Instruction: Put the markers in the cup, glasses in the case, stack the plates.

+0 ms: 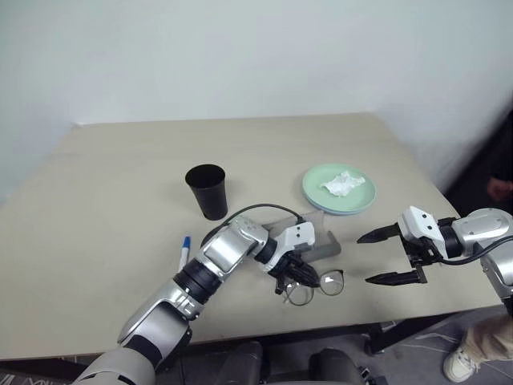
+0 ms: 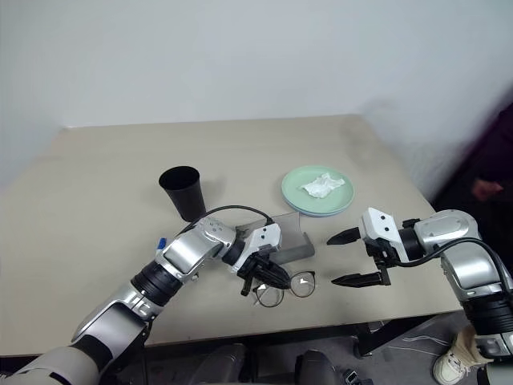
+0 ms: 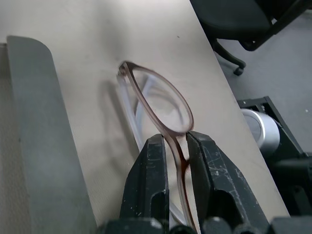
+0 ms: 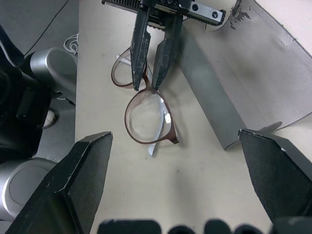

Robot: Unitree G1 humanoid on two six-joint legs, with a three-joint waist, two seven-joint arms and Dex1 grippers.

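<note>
Left pincer [image 3: 171, 161] is clamped on the bridge of the glasses [image 1: 314, 286], one black finger on each side of the thin frame between the two round lenses. The glasses sit at the near edge of the tabletop [image 1: 96, 200], lenses tilted up on edge, folded arms touching the surface beneath them. Just beyond them on the far side lies the case [image 1: 321, 237], open, its grey lid standing up beside the left wrist.

Right pincer [image 1: 389, 256] hovers to the right of the glasses with its two fingers spread wide apart, gripping nothing and pointing left toward the glasses and the left pincer.

Further back, left of the case, the cup [image 1: 208, 191] stands upright with its mouth up. A marker [image 1: 184, 250] with a blue cap lies near the left forearm, partly hidden by it; whether a second marker is there cannot be told. To the right and farther back rest the plates [image 1: 358, 202], the mint green one on top with a blue rim showing just under it, and a crumpled white tissue [image 1: 342, 184] lying in the top plate.
</note>
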